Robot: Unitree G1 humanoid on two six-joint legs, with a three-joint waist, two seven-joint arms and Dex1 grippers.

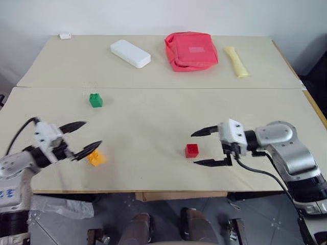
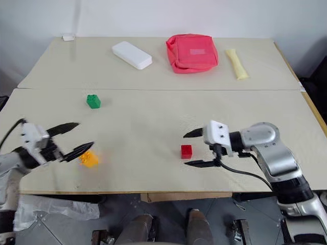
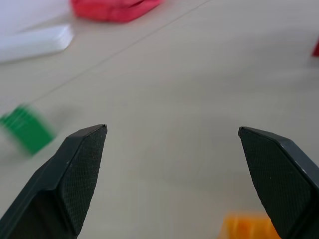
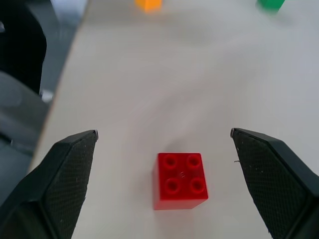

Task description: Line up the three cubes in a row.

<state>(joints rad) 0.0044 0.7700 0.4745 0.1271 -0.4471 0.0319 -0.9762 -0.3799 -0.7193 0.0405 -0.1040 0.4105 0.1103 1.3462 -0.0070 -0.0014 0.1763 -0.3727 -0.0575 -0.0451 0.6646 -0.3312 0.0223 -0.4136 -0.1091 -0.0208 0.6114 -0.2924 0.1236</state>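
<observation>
A: Position of the 3 cubes on the bench (image 1: 153, 168)?

B: Red cube (image 1: 191, 150) is seen at 9 o'clock of the right tool (image 1: 208, 147), just beside its spread, empty fingers. Orange-yellow cube (image 1: 95, 158) lies at 4 o'clock of the left tool (image 1: 80, 137), also spread and empty. Green cube (image 1: 95, 100) sits well apart at 12.

A: Nearer arm?

B: Left, judged for both remaining cubes.

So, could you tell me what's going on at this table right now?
The robot is arranging three toy bricks on the table. Its right gripper is open beside the red brick, which sits on the table, not held. Its left gripper is open too, just by the orange-yellow brick. The green brick stands farther back, so the three do not form a row yet.
</observation>
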